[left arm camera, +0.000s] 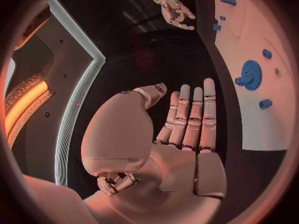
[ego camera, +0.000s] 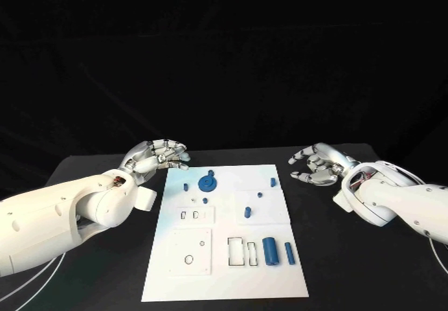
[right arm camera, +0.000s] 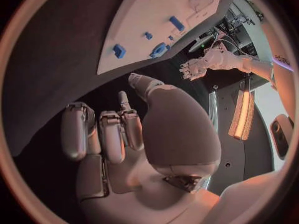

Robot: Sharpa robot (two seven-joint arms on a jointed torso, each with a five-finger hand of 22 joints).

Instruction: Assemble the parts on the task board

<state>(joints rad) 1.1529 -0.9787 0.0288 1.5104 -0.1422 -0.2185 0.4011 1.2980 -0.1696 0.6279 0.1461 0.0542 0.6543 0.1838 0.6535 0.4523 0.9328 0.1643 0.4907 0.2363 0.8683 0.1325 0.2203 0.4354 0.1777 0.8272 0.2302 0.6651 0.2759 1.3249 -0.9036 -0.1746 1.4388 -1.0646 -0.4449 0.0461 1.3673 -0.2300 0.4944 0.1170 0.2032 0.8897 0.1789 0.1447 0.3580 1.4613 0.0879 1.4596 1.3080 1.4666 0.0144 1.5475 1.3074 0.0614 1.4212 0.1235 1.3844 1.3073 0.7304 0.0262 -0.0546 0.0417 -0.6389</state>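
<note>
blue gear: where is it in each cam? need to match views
Head view: the blue gear lies on the far-left part of the task board, near the left hand.
Left wrist view: the gear lies on the board beyond the fingertips.
Right wrist view: a blue piece at the board's edge is likely it; cannot tell for sure.
Shared landmark: the white task board.

Task board (left arm camera: 261, 119) cut off at right edge, left wrist view; small far-end parts (ego camera: 272, 183) too tiny to ID.
</note>
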